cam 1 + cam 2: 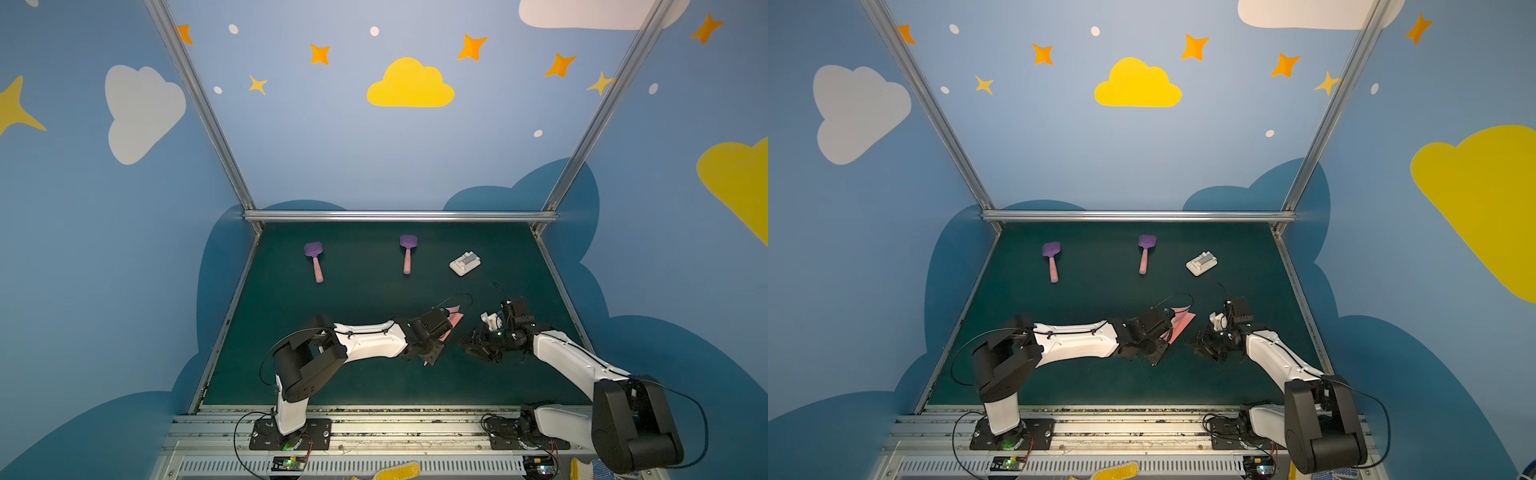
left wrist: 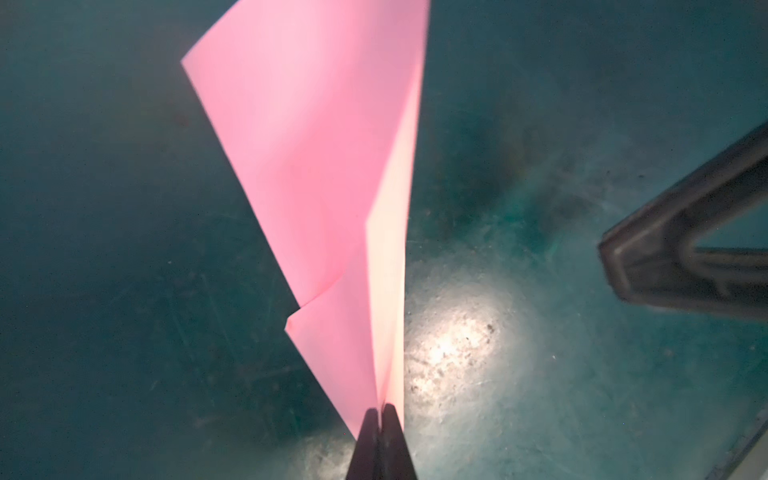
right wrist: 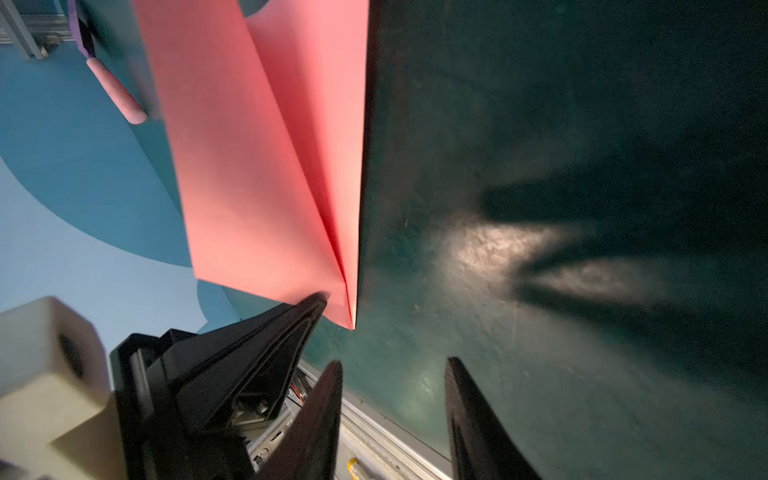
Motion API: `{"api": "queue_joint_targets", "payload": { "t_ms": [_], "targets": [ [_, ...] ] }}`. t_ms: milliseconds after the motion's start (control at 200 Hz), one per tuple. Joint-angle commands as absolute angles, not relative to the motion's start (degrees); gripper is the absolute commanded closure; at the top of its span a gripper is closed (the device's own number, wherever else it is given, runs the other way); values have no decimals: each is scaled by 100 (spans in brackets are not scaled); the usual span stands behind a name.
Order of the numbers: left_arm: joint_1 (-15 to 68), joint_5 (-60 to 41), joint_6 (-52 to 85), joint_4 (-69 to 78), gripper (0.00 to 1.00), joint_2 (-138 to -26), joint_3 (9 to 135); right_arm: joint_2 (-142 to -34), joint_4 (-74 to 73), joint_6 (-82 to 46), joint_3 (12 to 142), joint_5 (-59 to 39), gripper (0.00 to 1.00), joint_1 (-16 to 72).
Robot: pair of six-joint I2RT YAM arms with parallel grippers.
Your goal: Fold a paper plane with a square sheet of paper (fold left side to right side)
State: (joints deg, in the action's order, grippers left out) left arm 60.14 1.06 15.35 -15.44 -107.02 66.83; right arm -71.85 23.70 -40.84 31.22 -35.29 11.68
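Fingers pressed together, our left gripper pinches the narrow end of the paper plane over the green mat. Just beside it our right gripper hovers, fingers spread, empty. We'd close squarely on the folded spine, gently, no crumpling.

- Both top views look steeply down from high above the front edge, taking in the whole green desk, both arms and the walls.
- The left wrist view sits close behind the left hand, facing along the paper plane.
- The right wrist view, close behind the right hand, shares the paper plane.
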Motion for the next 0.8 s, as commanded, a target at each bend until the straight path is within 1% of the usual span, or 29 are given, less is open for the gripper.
{"api": "queue_joint_targets", "payload": {
  "t_ms": [0, 85, 130, 210, 275, 430, 551, 796],
  "targets": [
    [6012, 176, 1618, -1771, 96, -10620, 6660, -7379, 2228, -3929, 3329, -3642, 68, 1159],
    [6003, 13, 1623, -1771, 96, -10719, 6706, -7481, 2108, -3911, 3331, -3709, 81, 1193],
    [5995, -61, 1634, -1720, 96, -10754, 6702, -7518, 2008, -3902, 3332, -3757, 86, 1232],
    [5952, -176, 1643, -1651, 96, -10811, 6675, -7595, 1889, -3863, 3356, -3829, 93, 1354],
    [5871, -360, 1670, -1571, 96, -10819, 6630, -7697, 1770, -3850, 3376, -3869, 96, 1483],
    [5630, -939, 1769, -1239, 96, -10775, 6426, -7931, 1445, -3905, 3421, -3901, 100, 1811],
    [5469, -1463, 1822, -1063, 96, -10797, 6337, -8087, 1244, -3963, 3506, -3894, 100, 1997],
    [5326, -1825, 1785, -1083, 96, -10924, 6408, -8359, 1066, -3987, 3688, -3930, 100, 2126]
  ]
}}
